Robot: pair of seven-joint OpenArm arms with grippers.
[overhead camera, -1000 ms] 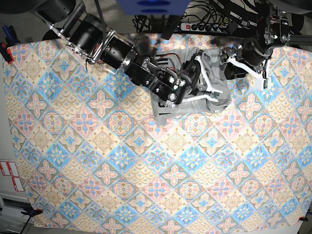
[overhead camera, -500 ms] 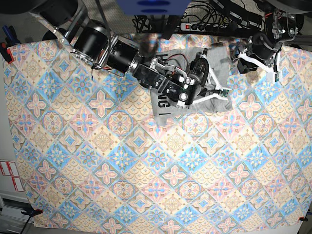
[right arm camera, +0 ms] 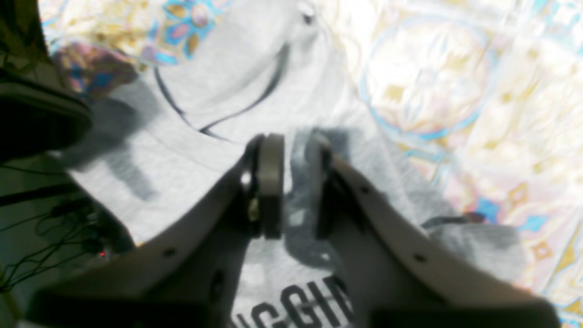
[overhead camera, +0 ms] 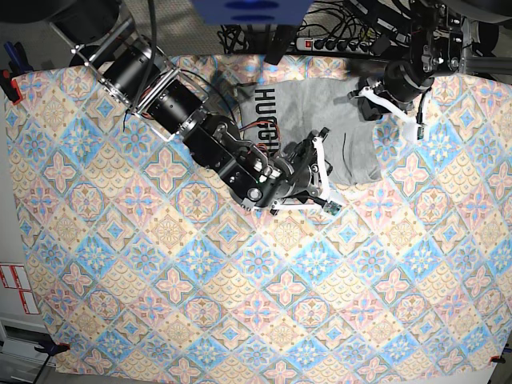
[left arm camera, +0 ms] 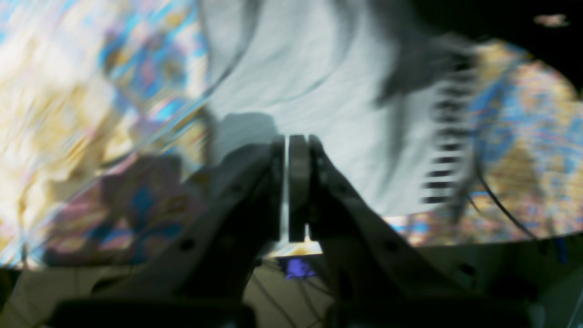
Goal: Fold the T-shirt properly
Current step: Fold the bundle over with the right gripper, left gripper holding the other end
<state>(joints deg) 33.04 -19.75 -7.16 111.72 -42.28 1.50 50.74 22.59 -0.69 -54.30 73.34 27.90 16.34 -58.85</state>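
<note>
1. T-shirt (overhead camera: 320,120) lies mostly flat at the far edge of the tabletop (overhead camera: 240,320), on the patterned cloth, towards the left arm's side. Part-folded, lettering (overhead camera: 266,120) showing on the upper panel, outline uneven.
2. Left hand (left arm camera: 288,182): pads pressed together, nothing visible btwn them. Base view has it over the shirt's far corner, near the table edge; can't tell if it touches fabric. View is smeared.
3. Right hand (right arm camera: 288,191): pads nearly together w/ a narrow gap. Grey fabric shows in and behind that gap, but pic is too blurred to say whether a fold is pinched. It sits at the shirt's near edge, arm lying across the shirt.
4. Step in hand, as I judge: mid-fold, tidying or setting up for another fold. Shirt isn't a neat rectangle yet, so task is only partway.
5. Next move prob needs: each hand on a clear edge or corner, cloth held taut btwn both, one panel carried flat over the other. Also keep right forearm from dragging the stack.
</note>
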